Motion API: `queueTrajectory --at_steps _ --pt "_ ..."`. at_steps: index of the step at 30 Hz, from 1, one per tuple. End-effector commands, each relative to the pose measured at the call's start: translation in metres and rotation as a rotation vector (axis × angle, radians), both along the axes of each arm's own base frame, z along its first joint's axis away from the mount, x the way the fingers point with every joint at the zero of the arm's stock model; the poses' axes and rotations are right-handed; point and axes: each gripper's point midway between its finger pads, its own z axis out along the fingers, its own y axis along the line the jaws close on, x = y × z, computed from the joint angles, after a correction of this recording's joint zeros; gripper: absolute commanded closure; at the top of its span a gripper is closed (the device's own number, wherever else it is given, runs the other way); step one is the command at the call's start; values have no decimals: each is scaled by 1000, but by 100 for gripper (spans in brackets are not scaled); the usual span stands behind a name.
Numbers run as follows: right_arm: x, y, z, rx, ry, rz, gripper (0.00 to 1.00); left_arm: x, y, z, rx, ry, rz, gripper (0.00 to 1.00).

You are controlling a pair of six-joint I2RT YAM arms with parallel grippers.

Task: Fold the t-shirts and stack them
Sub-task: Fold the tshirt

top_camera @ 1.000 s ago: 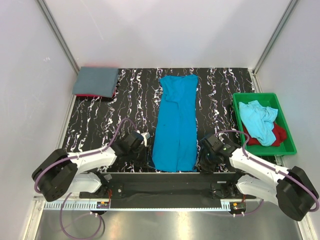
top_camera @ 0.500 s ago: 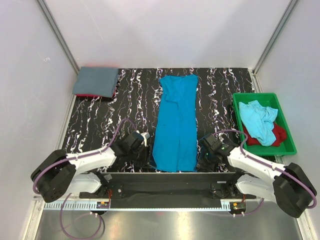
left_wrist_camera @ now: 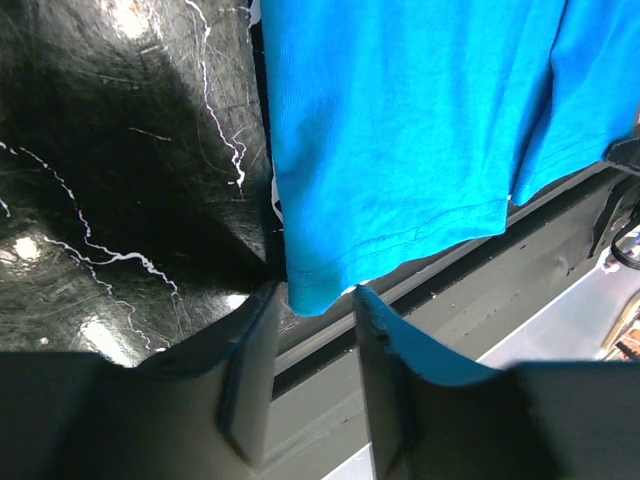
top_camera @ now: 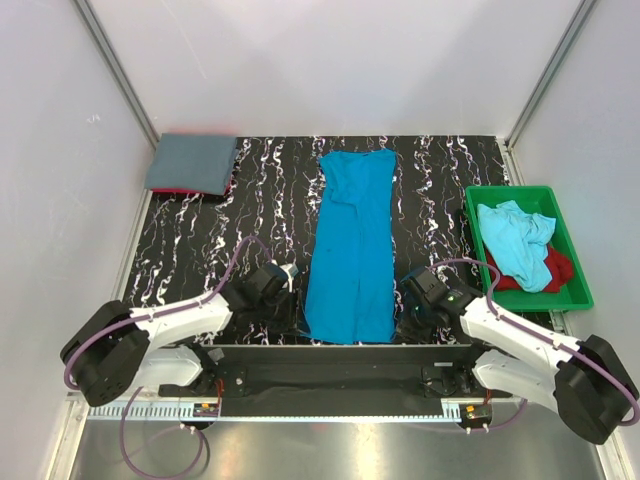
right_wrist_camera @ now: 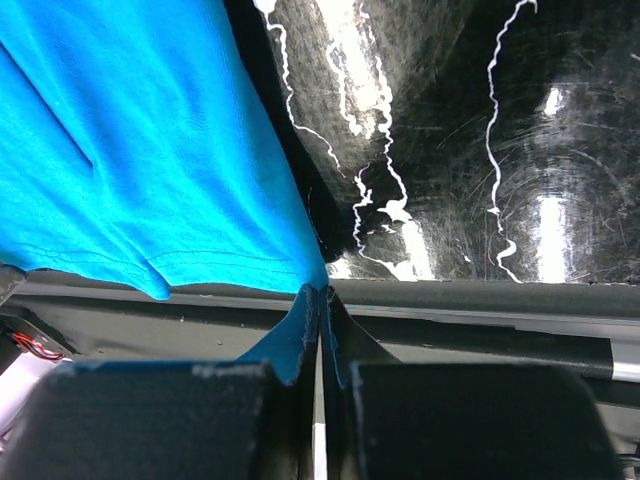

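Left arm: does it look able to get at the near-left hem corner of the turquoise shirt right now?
Probably yes. The left gripper is open, with that corner of the turquoise shirt sitting in the gap between its fingers, and nothing else lies there.

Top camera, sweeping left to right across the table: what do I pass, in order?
Folded slate-grey cloth t-shirt → left gripper → bright turquoise-blue cloth t-shirt, laid out long → right gripper → green plastic tray
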Motion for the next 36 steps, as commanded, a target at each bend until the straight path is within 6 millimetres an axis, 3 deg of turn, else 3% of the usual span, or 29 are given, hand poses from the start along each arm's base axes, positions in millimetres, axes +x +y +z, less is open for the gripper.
queueTrajectory --at_steps 1,4,8,15,18,22,25,26,27,28,29,31,33,34,36 --pt "7 2 10 -7 -34 12 100 8 -7 6 -20 -32 2 64" --pt "8 2 11 -2 -43 6 100 8 -9 6 -31 -33 -1 73" --pt "5 -2 15 -11 -41 8 100 8 -18 11 -64 -28 -19 99" --pt "4 0 38 -6 -50 58 100 0 -41 37 -146 -9 -45 100" --pt "14 0 44 -27 -94 80 100 7 -44 42 -142 -23 -37 100" --pt "42 3 61 -87 -192 151 100 22 -49 44 -124 -21 -43 100" --pt "70 2 61 -189 -226 197 100 46 -54 46 -132 -19 -28 100" --pt "79 3 62 -204 -245 229 100 56 -61 57 -157 -32 -32 100" --pt "88 6 63 -208 -248 240 100 69 -59 51 -144 -25 -19 100" --pt "105 8 72 -205 -273 228 100 77 -58 52 -140 -26 -11 100" --pt "116 7 65 -230 -261 256 100 92 -64 64 -161 -44 -7 100" --pt "142 8 75 -229 -298 250 100 117 -55 57 -129 -35 25 100" --pt "170 0 72 -263 -315 263 100 155 -52 60 -85 -92 40 100" --pt "187 1 73 -282 -329 265 100 164 -49 58 -54 -91 40 100" --pt "216 -1 84 -307 -386 286 100 197 -53 63 -48 -121 46 100"
